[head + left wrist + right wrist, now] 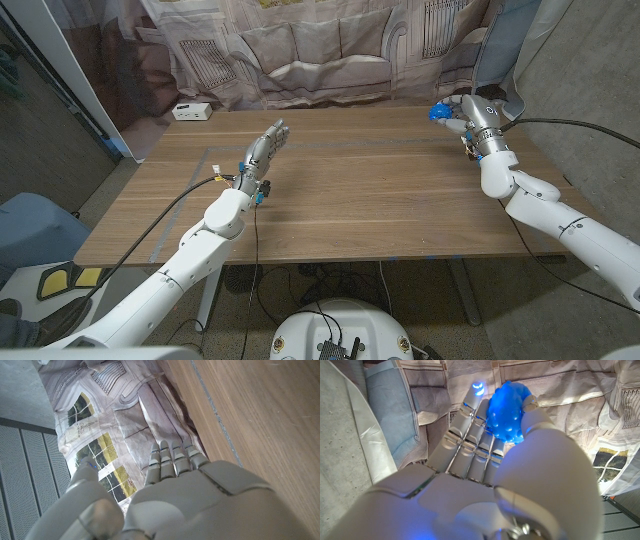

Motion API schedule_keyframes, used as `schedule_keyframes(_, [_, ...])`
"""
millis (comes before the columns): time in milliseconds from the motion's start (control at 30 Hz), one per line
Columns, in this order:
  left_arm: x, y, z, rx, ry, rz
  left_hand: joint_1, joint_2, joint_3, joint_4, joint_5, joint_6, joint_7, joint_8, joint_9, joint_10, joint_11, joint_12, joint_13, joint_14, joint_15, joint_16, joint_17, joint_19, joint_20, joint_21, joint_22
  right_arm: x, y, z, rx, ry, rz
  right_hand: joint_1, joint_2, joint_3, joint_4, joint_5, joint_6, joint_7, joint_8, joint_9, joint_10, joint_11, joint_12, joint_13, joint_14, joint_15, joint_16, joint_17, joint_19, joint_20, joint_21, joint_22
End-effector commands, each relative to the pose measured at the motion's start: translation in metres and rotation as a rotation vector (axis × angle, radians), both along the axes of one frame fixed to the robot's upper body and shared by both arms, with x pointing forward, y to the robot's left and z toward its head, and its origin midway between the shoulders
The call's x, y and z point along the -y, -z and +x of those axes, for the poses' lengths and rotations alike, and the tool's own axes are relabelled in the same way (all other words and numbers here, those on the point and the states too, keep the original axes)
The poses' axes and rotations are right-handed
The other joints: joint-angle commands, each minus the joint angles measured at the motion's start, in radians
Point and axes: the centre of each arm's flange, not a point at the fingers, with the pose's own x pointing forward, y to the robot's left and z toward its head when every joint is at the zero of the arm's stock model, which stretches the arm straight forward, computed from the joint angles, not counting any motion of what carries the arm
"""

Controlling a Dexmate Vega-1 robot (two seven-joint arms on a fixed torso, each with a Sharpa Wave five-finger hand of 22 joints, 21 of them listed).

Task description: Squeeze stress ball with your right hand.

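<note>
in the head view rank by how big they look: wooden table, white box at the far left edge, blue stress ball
1. wooden table
2. white box
3. stress ball, partly hidden in the right hand, so its rank below the box is unsure

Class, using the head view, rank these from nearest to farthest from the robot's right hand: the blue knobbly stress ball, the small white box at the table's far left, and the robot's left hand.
1. The blue knobbly stress ball: held in the right hand itself, far right of the table.
2. The left hand: raised over the table's left-centre.
3. The small white box: far-left corner.

right hand (485, 475) gripping blue stress ball (506, 410)
</note>
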Motion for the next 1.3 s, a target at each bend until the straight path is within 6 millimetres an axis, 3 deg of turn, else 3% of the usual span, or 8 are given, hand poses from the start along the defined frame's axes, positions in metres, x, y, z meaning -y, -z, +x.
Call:
schedule_keyframes(33, [0.0003, -0.0006, 0.0002, 0.002, -0.002, -0.003, 0.007, 0.009, 0.009, 0.0, -0.002, 0.013, -0.001, -0.001, 0.003, 0.007, 0.002, -0.002, 0.001, 0.01, 0.003, 0.0, 0.003, 0.003, 0.005, -0.003, 0.005, 0.0025, 0.0021, -0.0016, 0.004, 0.002, 0.006, 0.065, 0.098, 0.014, 0.024, -0.004, -0.001, -0.008, -0.006, 0.004, -0.016, 0.002, -0.011, 0.004, 0.015, -0.059, -0.009, 0.004, -0.013, 0.004, 0.002, 0.002])
schedule_keyframes(567, [-0.0001, 0.0033, -0.0009, -0.008, -0.003, -0.006, 0.007, 0.01, 0.009, 0.0, -0.002, 0.015, -0.001, 0.0, 0.003, 0.009, 0.004, -0.001, 0.002, 0.011, 0.004, 0.0, 0.003, 0.004, 0.006, -0.003, 0.005, 0.0033, 0.003, -0.0029, -0.006, 0.018, 0.005, 0.032, 0.085, -0.012, 0.025, -0.005, -0.071, 0.005, -0.043, 0.002, -0.084, 0.021, -0.035, 0.007, -0.075, -0.03, -0.044, 0.019, -0.074, 0.023, -0.012, -0.002])
schedule_keyframes(800, [0.0013, 0.0052, -0.0002, -0.014, 0.004, -0.012, 0.007, 0.011, 0.01, 0.0, -0.002, 0.015, 0.0, 0.0, 0.003, 0.009, 0.005, -0.001, 0.002, 0.011, 0.005, 0.0, 0.003, 0.004, 0.004, -0.003, 0.005, 0.002, 0.004, 0.0006, -0.03, 0.029, -0.009, 0.023, 0.076, -0.021, 0.017, -0.001, -0.137, 0.011, -0.068, -0.001, -0.159, 0.039, -0.047, 0.01, -0.165, -0.004, -0.078, 0.03, -0.141, 0.035, -0.035, -0.005])
schedule_keyframes(1300, [0.0034, 0.0031, 0.0001, -0.018, 0.004, -0.006, 0.008, 0.013, 0.011, 0.0, -0.002, 0.022, 0.002, 0.001, 0.003, 0.018, 0.007, 0.001, 0.002, 0.016, 0.005, 0.001, 0.003, 0.007, 0.003, -0.002, 0.005, 0.0025, 0.0032, 0.0001, -0.031, 0.021, -0.016, 0.015, 0.073, -0.026, 0.017, 0.0, -0.158, 0.015, -0.071, -0.002, -0.183, 0.044, -0.046, 0.011, -0.194, 0.001, -0.087, 0.036, -0.158, 0.04, -0.043, -0.007])
